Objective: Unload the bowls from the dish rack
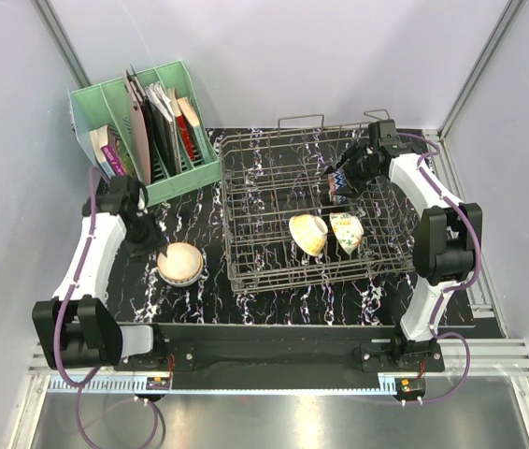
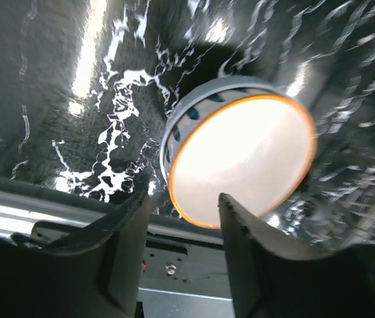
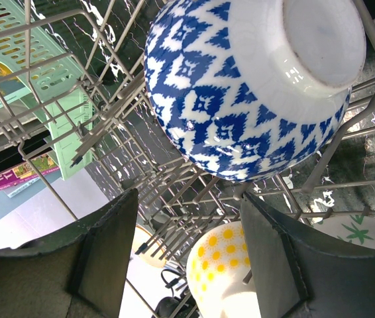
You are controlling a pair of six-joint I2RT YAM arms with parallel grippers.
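left pincer (image 2: 184, 202): mine, jaws roughly half apart, gripping nothing; it hangs over the orange-rimmed bowl (image 2: 240, 159), left of the dish rack (image 1: 230, 224).
orange-rimmed bowl: upright on the surface (image 1: 274, 304), just left of the rack. Flat on its foot, so it won't roll. Can't tell if another bowl is nested under it.
right pincer (image 3: 189, 197): wide open, empty, over the rack's middle, fingers aimed at the blue-and-white bowl (image 3: 240, 86).
blue-and-white bowl: inside the rack, on edge, foot toward my camera. The tines prop it, so I reckon it needs lifting up and out, not dragging sideways.
others in rack: yellow-dotted bowl (image 1: 307, 234) and floral bowl (image 1: 346, 231), leaning side by side near the rack's front.
progress: my guess, three to go.
risk: a rim snagging on the tines.
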